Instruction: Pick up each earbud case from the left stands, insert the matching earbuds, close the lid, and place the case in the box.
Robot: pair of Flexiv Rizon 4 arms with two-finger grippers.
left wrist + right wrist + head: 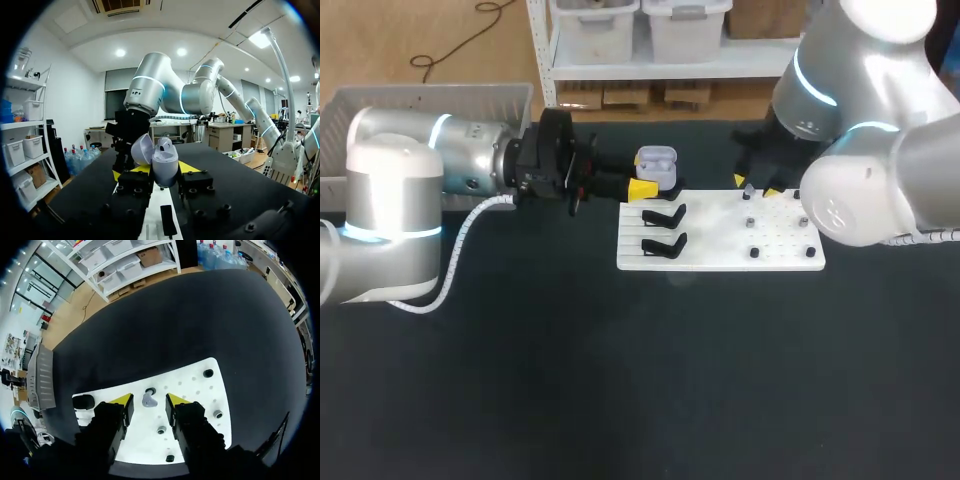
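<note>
My left gripper (645, 182) is shut on an open lavender earbud case (657, 165), held above the far left corner of the white board (720, 262). In the left wrist view the case (165, 162) sits between the fingers with its lid (141, 149) tipped back. My right gripper (756, 187) hangs over the board's far right part. In its own view the right gripper (149, 397) is open, and a small lavender earbud (148, 401) stands on a peg between the yellow tips with a gap on each side.
Three black stands (665, 215) (665, 243) lie on the board's left half. Several small pegs (754, 252) dot its right half. A grey box (420, 100) sits at the table's far left.
</note>
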